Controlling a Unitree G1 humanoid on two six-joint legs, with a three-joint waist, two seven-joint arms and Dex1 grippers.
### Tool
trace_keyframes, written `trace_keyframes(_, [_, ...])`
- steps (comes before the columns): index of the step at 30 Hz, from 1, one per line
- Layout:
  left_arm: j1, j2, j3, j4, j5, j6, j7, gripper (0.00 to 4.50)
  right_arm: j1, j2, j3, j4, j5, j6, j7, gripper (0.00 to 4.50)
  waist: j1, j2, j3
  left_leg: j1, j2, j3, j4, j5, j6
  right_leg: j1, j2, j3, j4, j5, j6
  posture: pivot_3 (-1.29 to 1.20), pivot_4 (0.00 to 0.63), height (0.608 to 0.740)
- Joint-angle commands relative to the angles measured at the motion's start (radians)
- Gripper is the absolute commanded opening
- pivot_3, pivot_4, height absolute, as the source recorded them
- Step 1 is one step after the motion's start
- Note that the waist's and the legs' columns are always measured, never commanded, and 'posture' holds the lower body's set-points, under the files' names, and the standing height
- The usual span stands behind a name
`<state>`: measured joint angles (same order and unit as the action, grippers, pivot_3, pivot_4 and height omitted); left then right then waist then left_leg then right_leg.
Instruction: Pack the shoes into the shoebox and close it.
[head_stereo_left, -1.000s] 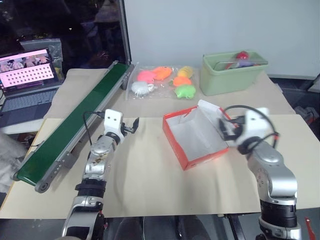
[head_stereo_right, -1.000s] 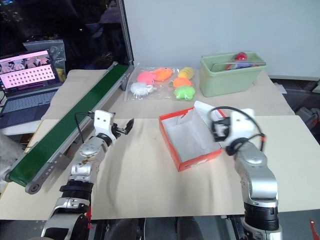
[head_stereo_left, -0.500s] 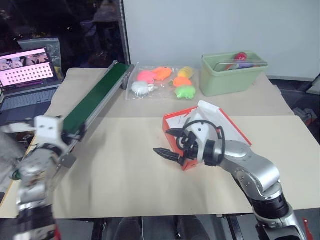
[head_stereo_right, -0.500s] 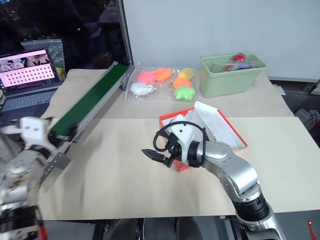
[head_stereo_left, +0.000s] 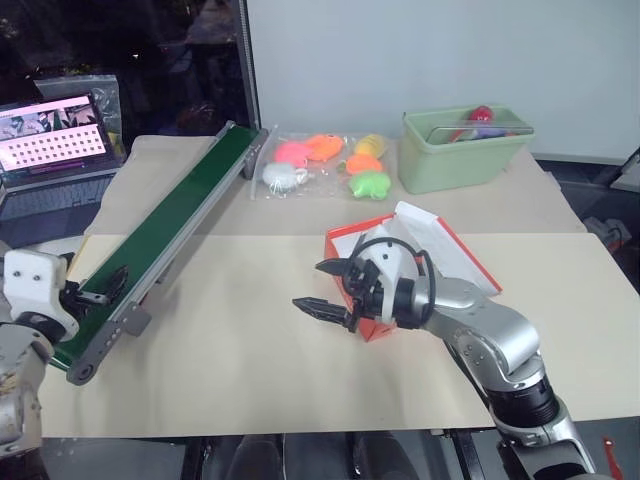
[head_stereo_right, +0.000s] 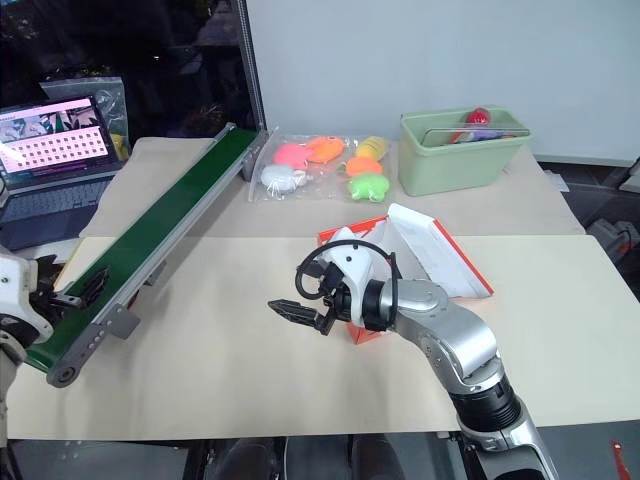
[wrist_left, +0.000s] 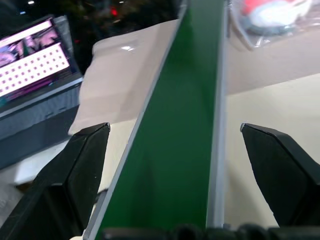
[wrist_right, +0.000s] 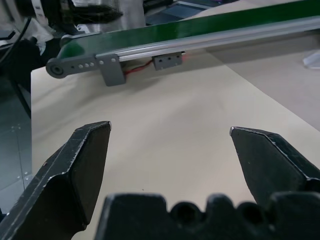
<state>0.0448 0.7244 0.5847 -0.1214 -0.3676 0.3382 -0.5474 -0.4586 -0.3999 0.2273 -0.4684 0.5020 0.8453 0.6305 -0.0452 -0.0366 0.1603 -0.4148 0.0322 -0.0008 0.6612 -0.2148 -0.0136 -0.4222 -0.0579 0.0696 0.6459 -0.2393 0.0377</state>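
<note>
The orange-red shoebox (head_stereo_left: 447, 250) lies open at the middle of the paper-covered table (head_stereo_left: 250, 380), its white-lined lid flap spread to the right. My right arm crosses over the box and hides much of its inside. My right gripper (head_stereo_left: 313, 286) stands open just left of the box, pointing left above the bare paper with nothing between its fingers (wrist_right: 80, 165). My left gripper (head_stereo_left: 103, 287) is open at the far left, over the near end of the green conveyor belt (wrist_left: 175, 150), holding nothing. The shoes are out of view.
The conveyor belt (head_stereo_left: 170, 225) runs diagonally along the table's left side. A laptop (head_stereo_left: 50, 150) sits beyond it at the far left. A clear bag of bright soft toys (head_stereo_left: 325, 162) and a pale green bin (head_stereo_left: 465, 148) stand at the back.
My left arm swung out left and back to the conveyor's near end. My right gripper swept from the box's right side across it and now points left. Both jaws stayed open.
</note>
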Motion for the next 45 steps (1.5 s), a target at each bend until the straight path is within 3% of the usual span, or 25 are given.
trace_keyframes(1, [-0.006, 0.049, 0.054, 0.006, -0.023, 0.006, -0.033, 4.5, -0.001, 0.009, 0.017, 0.012, -0.041, -0.047, -0.017, 4.48, -0.001, 0.0, 0.0, 0.0, 0.0, 0.0, 0.0, 0.0, 0.0, 0.0, 0.0, 0.0, 0.0, 0.0, 0.0, 0.0, 0.15, 0.729])
trace_keyframes(15, [-0.116, 0.032, -0.022, 0.081, -0.016, -0.012, -0.022, 4.5, 0.034, -0.032, 0.064, 0.035, -0.144, -0.002, -0.064, 4.48, 0.005, -0.001, 0.0, 0.0, 0.0, 0.0, 0.0, 0.0, 0.0, 0.0, 0.0, 0.0, 0.0, 0.0, 0.0, 0.0, 0.15, 0.729])
trace_keyframes(26, [-0.178, 0.017, -0.073, 0.159, -0.012, -0.046, -0.038, 4.5, -0.017, 0.042, 0.069, 0.011, -0.16, 0.169, -0.194, 4.48, 0.002, -0.001, 0.0, 0.0, 0.0, 0.0, 0.0, 0.0, 0.0, -0.001, 0.0, 0.0, 0.0, 0.0, 0.0, 0.0, 0.15, 0.729])
trace_keyframes(45, [-0.265, 0.012, -0.102, 0.263, -0.007, -0.084, -0.048, 4.5, -0.002, 0.093, 0.069, 0.022, -0.201, 0.176, -0.277, 4.48, 0.002, -0.002, 0.0, -0.001, 0.0, 0.0, 0.0, 0.0, 0.0, -0.001, 0.0, 0.0, 0.0, 0.0, 0.0, 0.0, 0.15, 0.729])
